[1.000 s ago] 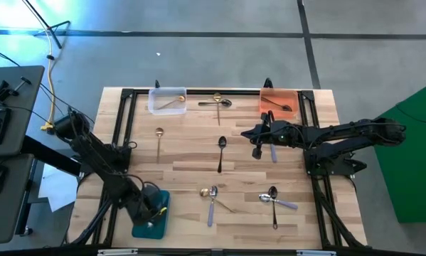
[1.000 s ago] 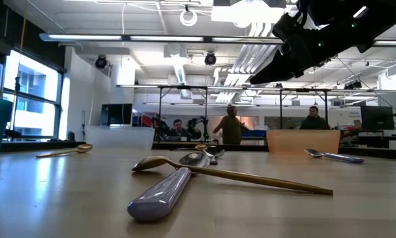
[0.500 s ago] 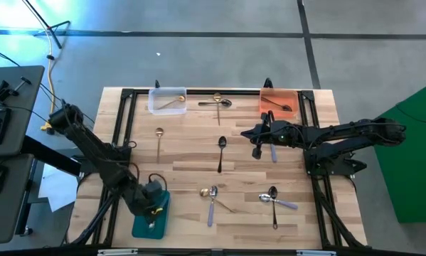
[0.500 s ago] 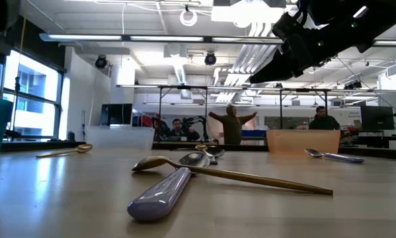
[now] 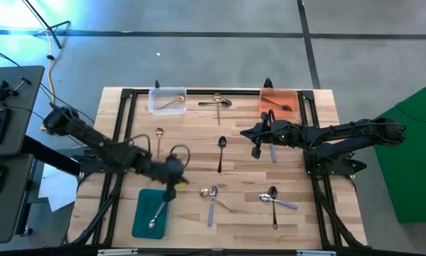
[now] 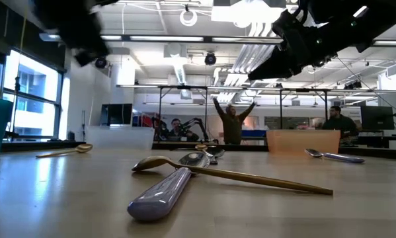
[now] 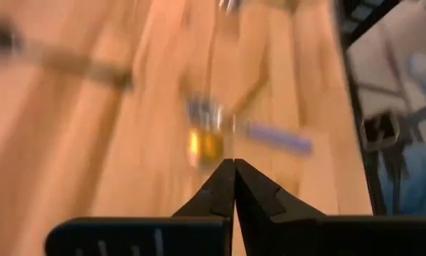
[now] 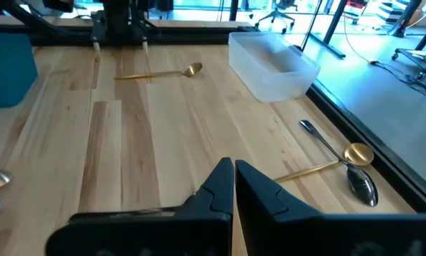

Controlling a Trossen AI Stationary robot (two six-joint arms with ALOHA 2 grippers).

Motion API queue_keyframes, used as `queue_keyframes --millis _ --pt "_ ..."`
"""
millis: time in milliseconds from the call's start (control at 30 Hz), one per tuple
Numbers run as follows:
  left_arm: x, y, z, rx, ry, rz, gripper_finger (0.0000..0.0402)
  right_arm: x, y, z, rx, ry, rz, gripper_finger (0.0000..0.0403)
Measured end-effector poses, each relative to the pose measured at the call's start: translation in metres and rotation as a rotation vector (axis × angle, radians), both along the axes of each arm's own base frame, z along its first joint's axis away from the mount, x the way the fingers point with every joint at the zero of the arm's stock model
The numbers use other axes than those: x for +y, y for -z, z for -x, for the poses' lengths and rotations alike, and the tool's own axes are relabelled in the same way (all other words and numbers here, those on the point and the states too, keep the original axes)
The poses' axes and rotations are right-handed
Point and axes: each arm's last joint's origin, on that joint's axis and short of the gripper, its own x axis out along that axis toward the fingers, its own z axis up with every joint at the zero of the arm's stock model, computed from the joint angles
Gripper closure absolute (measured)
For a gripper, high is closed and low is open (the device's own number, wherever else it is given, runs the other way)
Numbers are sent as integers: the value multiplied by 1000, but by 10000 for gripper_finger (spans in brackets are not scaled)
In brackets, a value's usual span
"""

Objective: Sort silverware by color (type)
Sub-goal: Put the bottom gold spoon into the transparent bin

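**Both grippers closed and empty; spoons spread over table and trays**

Left gripper [image 5: 174, 178]: positioned over the table just beside the teal tray [image 5: 143, 215], toward the table's middle; in the left wrist view the two fingers [image 7: 216, 190] meet tip to tip with nothing between them; beyond the tips, blurred, lie a gold spoon bowl and a lilac handle.

Right gripper [image 5: 256, 151]: held above the table on the right-hand side, near the orange tray [image 5: 278, 95]; in the right wrist view its fingers [image 8: 220, 183] are pressed together and grip nothing; a lilac-handled spoon [image 5: 273, 151] lies on the table just beside this gripper.

Silverware locations:
- teal tray: one silver spoon [image 5: 156, 215];
- clear tray [image 5: 167, 100]: one gold spoon [image 5: 173, 102];
- orange tray: one black spoon [image 5: 277, 104];
- far edge of the table, between the clear and orange trays: a gold spoon [image 5: 217, 105] crossed by a dark spoon [image 5: 217, 104];
- left of centre: a gold spoon [image 5: 158, 142];
- centre: a black spoon [image 5: 221, 152];
- near edge, centre: a lilac-handled silver spoon [image 5: 212, 203] crossing a gold spoon [image 5: 219, 200];
- near edge, right: a black spoon [image 5: 273, 204] crossing a lilac-handled spoon [image 5: 278, 202].

In the low view, people show in the room beyond the table; one person [image 6: 232, 123] has both arms raised.
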Motion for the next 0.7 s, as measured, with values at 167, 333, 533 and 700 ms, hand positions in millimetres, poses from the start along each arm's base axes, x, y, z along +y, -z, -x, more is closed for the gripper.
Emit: queue_keyframes --millis 167,333,533,700 --pt "33 -15 -23 -198 49 -71 401 0 0 0 -16 7 -44 402" --pt "64 -7 -28 -396 52 -60 401 0 -1 0 -31 32 -80 402" --pt "94 16 -17 -517 -17 -67 401 0 -1 0 -32 35 -81 402" --pt "112 26 -10 -548 -74 -117 401 -2 -1 0 -18 72 -19 402"
